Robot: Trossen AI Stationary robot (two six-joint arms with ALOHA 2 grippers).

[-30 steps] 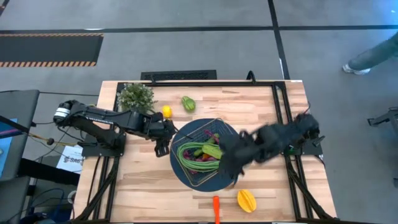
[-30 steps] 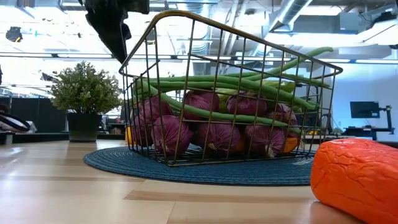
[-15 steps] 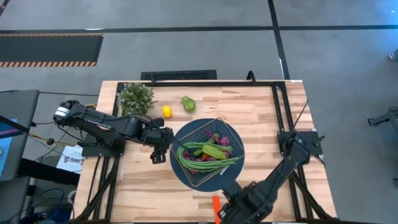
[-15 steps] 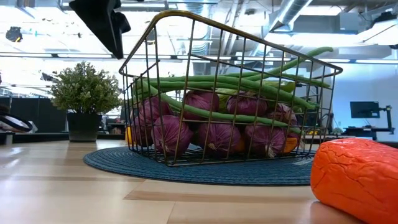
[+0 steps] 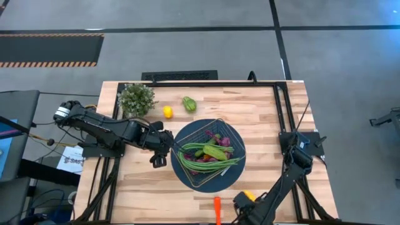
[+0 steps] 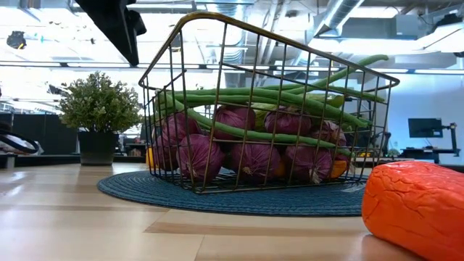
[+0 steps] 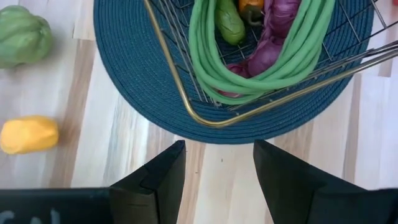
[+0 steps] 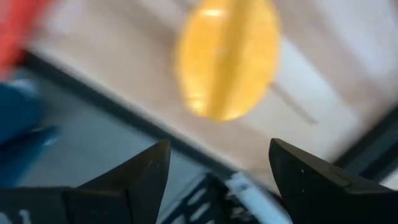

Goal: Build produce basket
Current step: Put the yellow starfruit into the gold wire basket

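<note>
The wire basket [image 5: 201, 124] stands on a round blue mat [image 5: 187, 178] at mid-table. It holds green beans [image 7: 208, 74], red onions [image 6: 254, 156] and a green piece. My left gripper [image 7: 217, 165] hovers open above the mat's left edge, beside the basket's corner [image 7: 199, 118]. My right gripper [image 8: 217, 174] is open at the table's near edge, above a large yellow pepper [image 8: 227, 56] that lies on the wood. An orange carrot [image 5: 217, 209] lies just left of it. A green pepper [image 5: 189, 104] and a small yellow pepper [image 5: 167, 112] lie at the far left.
A bushy potted plant [image 5: 136, 98] stands at the far left corner. Black frame rails [image 5: 281, 106] run along the table's right and far sides. Bare wood lies to the right of the mat and along the near left.
My right gripper has swung from above the basket toward the table's near edge and sunk, and its wrist has turned. It now hangs over the large yellow pepper. My left gripper has drifted a little toward the near edge. No produce has moved.
</note>
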